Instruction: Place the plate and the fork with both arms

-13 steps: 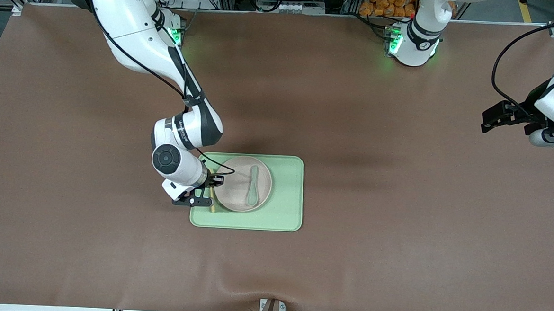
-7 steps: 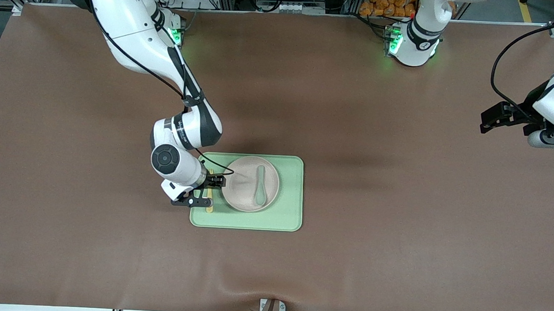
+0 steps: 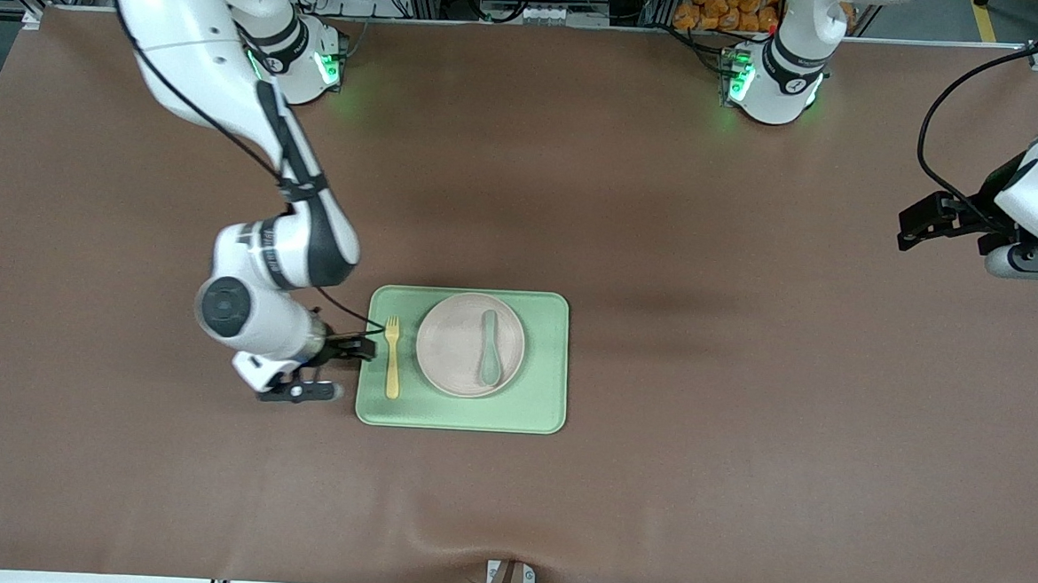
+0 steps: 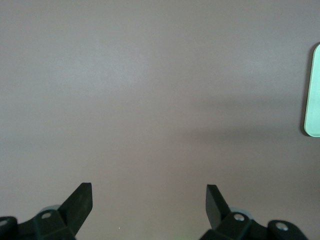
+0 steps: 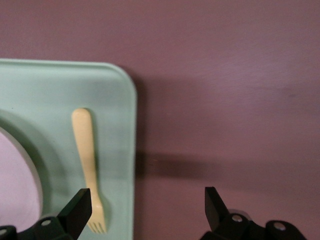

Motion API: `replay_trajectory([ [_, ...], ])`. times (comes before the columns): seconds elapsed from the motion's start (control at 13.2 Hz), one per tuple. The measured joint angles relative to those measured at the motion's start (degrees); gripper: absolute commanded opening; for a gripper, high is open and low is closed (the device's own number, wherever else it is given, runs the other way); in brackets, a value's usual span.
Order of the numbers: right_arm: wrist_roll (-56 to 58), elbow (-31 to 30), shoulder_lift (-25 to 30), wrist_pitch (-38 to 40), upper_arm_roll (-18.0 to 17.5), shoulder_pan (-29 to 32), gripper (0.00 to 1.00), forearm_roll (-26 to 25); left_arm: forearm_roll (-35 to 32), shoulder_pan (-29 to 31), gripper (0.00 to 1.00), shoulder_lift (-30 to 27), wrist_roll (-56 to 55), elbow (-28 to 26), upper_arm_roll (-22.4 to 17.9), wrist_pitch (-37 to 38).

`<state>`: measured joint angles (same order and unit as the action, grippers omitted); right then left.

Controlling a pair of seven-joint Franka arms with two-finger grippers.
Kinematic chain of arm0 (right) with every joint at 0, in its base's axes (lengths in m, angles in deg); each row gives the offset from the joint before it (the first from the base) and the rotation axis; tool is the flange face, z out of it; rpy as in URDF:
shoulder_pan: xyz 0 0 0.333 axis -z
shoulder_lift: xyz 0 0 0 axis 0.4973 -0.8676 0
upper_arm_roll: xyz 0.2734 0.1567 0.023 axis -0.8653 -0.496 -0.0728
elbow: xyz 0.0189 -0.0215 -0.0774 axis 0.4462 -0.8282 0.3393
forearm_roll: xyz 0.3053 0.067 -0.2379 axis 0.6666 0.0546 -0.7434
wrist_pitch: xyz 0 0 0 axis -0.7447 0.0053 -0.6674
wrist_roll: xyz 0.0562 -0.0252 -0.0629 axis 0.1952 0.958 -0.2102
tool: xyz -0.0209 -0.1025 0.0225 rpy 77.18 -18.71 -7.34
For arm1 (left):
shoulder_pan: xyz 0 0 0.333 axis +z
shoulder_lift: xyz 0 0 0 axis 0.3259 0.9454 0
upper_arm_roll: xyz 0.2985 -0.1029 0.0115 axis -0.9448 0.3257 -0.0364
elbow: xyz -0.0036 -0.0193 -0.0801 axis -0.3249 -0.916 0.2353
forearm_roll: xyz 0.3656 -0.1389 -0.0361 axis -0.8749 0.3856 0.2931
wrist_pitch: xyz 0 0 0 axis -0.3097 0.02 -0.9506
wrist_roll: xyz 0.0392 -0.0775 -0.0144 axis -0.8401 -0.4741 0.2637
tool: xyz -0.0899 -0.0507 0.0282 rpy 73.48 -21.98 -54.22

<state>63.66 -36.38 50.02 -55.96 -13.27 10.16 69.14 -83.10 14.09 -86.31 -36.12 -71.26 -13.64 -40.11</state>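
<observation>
The off-white plate lies in the light-green tray. The pale-yellow fork lies flat in the tray beside the plate, toward the right arm's end, tines pointing away from the front camera. My right gripper is open and empty, low over the tray's edge next to the fork. In the right wrist view the fork, the tray and the plate's rim show past my open right gripper. My left gripper waits open and empty over the table's left-arm end.
A grey-green spoon lies on the plate. The tray's edge shows in the left wrist view. Brown table cover all around the tray.
My right gripper has let go of the fork and drawn back off the tray toward the right arm's end. The fork now lies on the tray. The plate shifted slightly toward the left arm's end.
</observation>
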Motion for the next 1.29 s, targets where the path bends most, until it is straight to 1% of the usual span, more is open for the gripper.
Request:
replay_trajectory([
  [0.23, 2.7, 0.3, 5.7, 5.7, 0.1, 4.8, 1.00, -0.6, 0.0, 0.0, 1.00, 0.0, 0.0, 0.0, 0.0, 0.0],
  [0.45, 4.4, 0.5, 12.2, 10.4, 0.2, 8.2, 1.00, -5.8, 0.0, 0.0, 1.00, 0.1, 0.0, 0.0, 0.0, 0.0],
  [0.53, 5.8, 0.5, 14.3, 11.7, 0.2, 9.6, 1.00, -6.6, 0.0, 0.0, 1.00, 0.1, 0.0, 0.0, 0.0, 0.0],
  [0.83, 12.6, 0.6, 21.5, 18.4, 0.3, 15.5, 1.00, -7.1, 0.0, -0.1, 1.00, 0.2, 0.0, 0.0, 0.0, 0.0],
  [0.99, 13.5, 1.1, 24.6, 22.6, 0.3, 16.9, 1.00, -7.5, 0.0, -0.1, 1.00, 0.2, 0.0, 0.0, 0.0, 0.0],
  [1.14, 13.4, 2.0, 27.2, 26.9, 0.1, 17.0, 1.00, -8.5, 0.0, -0.2, 1.00, 0.2, 0.0, 0.0, 0.1, 0.0],
  [1.29, 12.0, 4.7, 29.0, 31.9, -0.4, 16.8, 1.00, -10.0, 0.0, -0.2, 1.00, 0.2, 0.0, 0.0, 0.1, 0.0],
])
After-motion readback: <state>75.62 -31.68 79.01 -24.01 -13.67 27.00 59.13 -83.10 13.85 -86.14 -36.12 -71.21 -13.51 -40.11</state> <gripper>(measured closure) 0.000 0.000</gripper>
